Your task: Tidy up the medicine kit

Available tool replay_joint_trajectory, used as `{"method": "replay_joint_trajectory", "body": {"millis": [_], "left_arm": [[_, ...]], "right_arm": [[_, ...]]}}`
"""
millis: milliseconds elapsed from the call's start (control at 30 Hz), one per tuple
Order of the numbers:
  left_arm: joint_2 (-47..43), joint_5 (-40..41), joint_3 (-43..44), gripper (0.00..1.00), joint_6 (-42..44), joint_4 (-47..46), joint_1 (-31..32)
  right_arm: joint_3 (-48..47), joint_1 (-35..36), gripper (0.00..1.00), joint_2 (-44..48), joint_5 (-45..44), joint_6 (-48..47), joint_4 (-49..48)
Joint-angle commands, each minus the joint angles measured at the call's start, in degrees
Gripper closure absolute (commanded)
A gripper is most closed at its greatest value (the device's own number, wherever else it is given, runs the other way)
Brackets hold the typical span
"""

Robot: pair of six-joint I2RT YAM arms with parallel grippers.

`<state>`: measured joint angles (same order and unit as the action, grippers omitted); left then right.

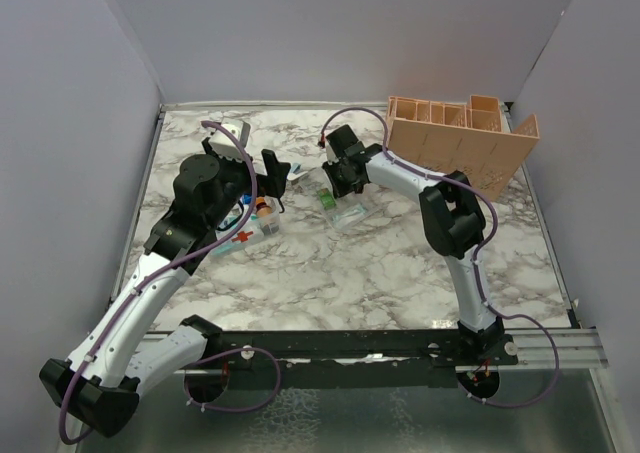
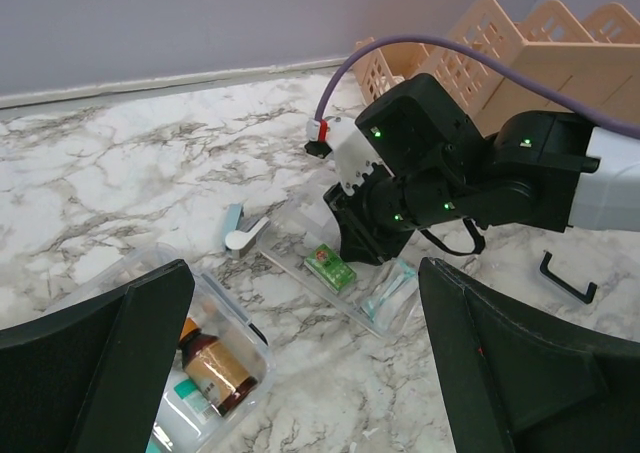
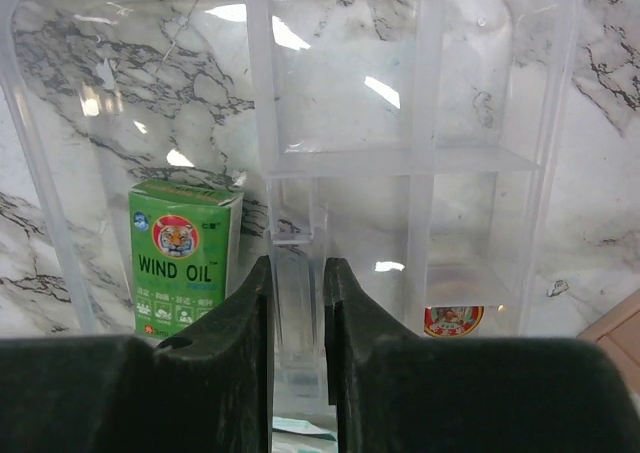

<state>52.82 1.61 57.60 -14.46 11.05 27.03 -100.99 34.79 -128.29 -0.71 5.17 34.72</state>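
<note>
white arm links (image 1: 130, 313) with black joints (image 1: 455, 218), purple cables (image 2: 340, 73) and green lights (image 2: 377, 131).

Three cameras over one table (image 1: 400, 273)
Top looked down from high behind the near edge; left wrist faced across at the clear tray (image 2: 300, 248); right wrist peered straight into it, closely.

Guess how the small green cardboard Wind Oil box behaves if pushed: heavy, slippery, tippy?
Probably light: the small green cardboard box looks thin-walled. Lying flat in the clear plastic divided tray, it seems unlikely to tip, but may slide on that smooth floor.
</note>
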Motion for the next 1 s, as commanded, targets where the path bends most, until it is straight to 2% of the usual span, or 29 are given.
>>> {"method": "replay_joint_trajectory", "body": {"millis": [0, 100, 300, 400, 700, 800, 967], "left_arm": [[-0.1, 2.3, 0.4, 0.01, 0.0, 0.3, 0.2], [1.8, 4.8, 2.0, 0.01, -0.7, 2.9, 0.2], [7.6, 11.0, 7.2, 0.01, -2.4, 12.1, -1.5], [10.2, 10.1, 8.9, 0.01, -5.5, 16.3, -6.2], [14.4, 12.9, 6.8, 0.13, -14.9, 28.5, -24.3], [14.4, 13.3, 4.0, 0.18, -15.8, 29.8, -27.9], [15.4, 10.0, 0.6, 0.18, -15.3, 29.8, -31.7]], "right_arm": [[0.2, 0.1, 0.90, -1.1, -0.3, -1.5, 0.5], [1.5, 0.1, 0.95, 0.5, 0.4, -1.4, -0.6], [4.0, 0.1, 0.97, 4.9, 1.2, 0.3, -2.8], [5.2, 0.1, 0.98, 6.4, 1.0, 1.4, -3.1], [9.6, 0.1, 0.99, 9.5, -0.6, 4.5, -4.8], [9.9, 0.1, 0.99, 9.6, -0.7, 4.7, -5.2], [9.6, 0.1, 0.99, 9.6, -1.0, 5.1, -5.3]]}}
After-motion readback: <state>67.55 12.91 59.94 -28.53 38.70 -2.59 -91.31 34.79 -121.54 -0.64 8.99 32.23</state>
